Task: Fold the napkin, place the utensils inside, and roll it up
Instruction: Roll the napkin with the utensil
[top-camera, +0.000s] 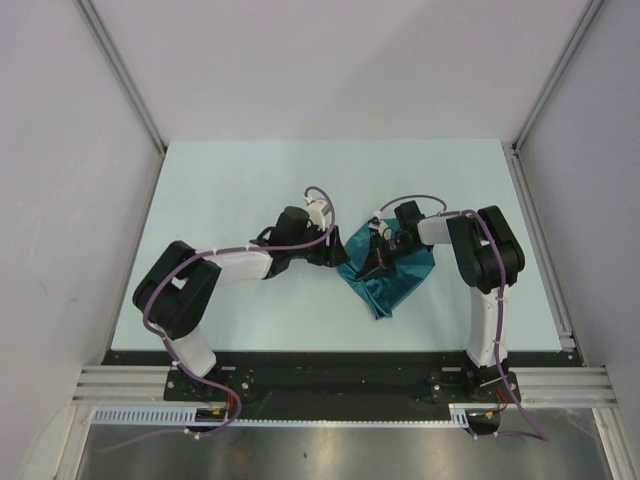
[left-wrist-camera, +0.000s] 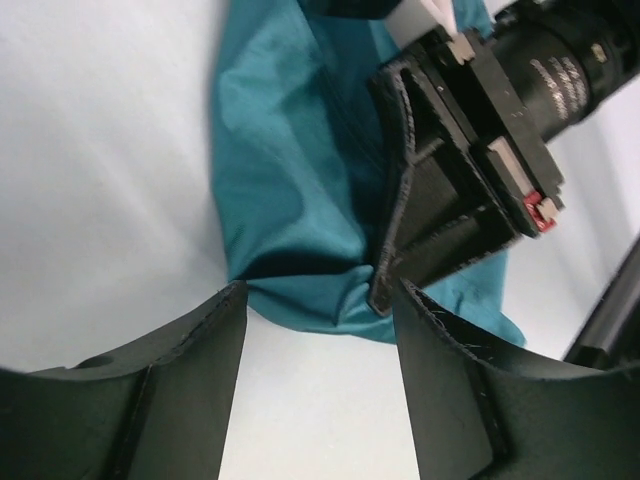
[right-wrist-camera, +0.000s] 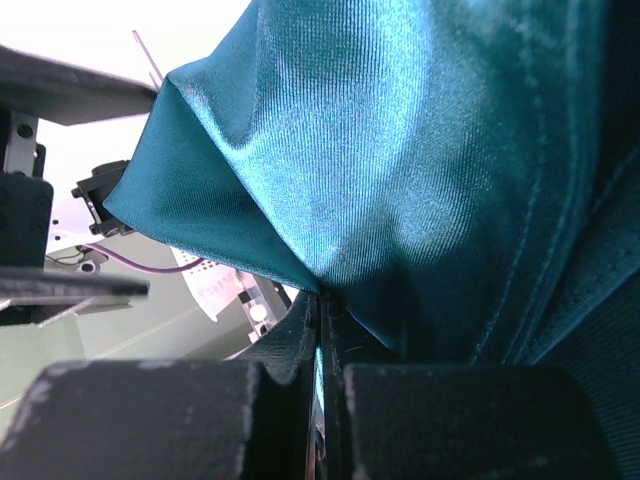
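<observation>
Pinching the napkin (right-wrist-camera: 400, 150), the right gripper (right-wrist-camera: 322, 308) bears possibly printed, unreadable lettering (left-wrist-camera: 560, 85).

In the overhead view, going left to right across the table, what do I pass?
Black left gripper → teal shiny fabric napkin → black right arm elbow.

In the right wrist view, the napkin (right-wrist-camera: 400, 150) is cut off by the top and right edges, and the tips of the right gripper (right-wrist-camera: 320, 310) are partly buried under its fold. In the left wrist view, the fingers of the left gripper (left-wrist-camera: 320, 290) are blurred and cut by the bottom edge. From above, part of the napkin is covered by the two grippers.
</observation>
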